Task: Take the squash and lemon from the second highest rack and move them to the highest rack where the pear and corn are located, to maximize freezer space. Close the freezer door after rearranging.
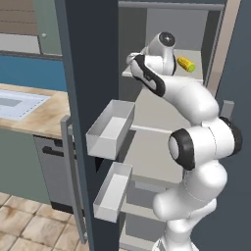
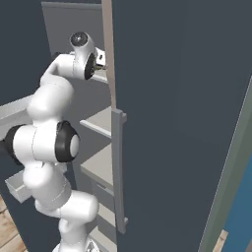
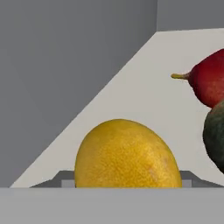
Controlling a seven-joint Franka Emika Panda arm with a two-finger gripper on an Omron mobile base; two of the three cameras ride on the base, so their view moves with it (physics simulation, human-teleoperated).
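A yellow lemon point(image 3: 127, 155) sits between my gripper's point(image 3: 127, 183) two fingers, whose grey fingertips point(image 3: 64, 178) show at either side of it. The gripper is shut on it, low over the highest rack point(image 3: 144, 87). To the right on that rack lie the red pear point(image 3: 209, 78) and, in front of it, the dark green squash point(image 3: 215, 135), both cut by the frame edge. From the left base view my arm reaches into the top of the freezer, with the yellow corn point(image 1: 186, 64) lying on the highest rack point(image 1: 198, 74) beyond my hand. The second highest rack point(image 1: 147, 115) below looks bare.
The freezer door point(image 1: 83, 98) stands open to the left, carrying two white bins point(image 1: 110, 128). A dark door panel point(image 2: 172, 123) with a long handle point(image 2: 118, 167) flanks the compartment on the right. The grey side wall point(image 3: 65, 65) is close on the left of the lemon. A kitchen counter point(image 1: 34, 115) lies left.
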